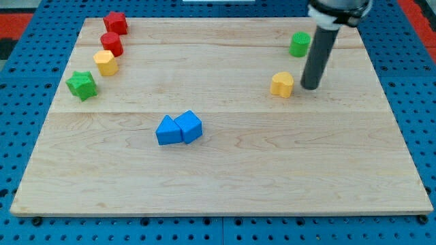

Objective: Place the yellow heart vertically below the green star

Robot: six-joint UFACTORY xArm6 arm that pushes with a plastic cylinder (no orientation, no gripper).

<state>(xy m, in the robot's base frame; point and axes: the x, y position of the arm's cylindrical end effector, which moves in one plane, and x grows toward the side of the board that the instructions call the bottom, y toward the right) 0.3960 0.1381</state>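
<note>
The yellow heart (281, 84) lies on the wooden board at the view's upper right. My tip (310, 87) stands just to the heart's right, a small gap from it. The green star (82, 85) sits far off at the view's left edge of the board. The rod rises from the tip to the view's top.
A green block (299, 44) sits above the heart, next to the rod. A yellow block (105, 62) and two red blocks (112, 44) (115, 23) stand above the star. Two blue blocks (168, 131) (189, 126) touch at the middle. The board (225, 184) lies on a blue pegboard.
</note>
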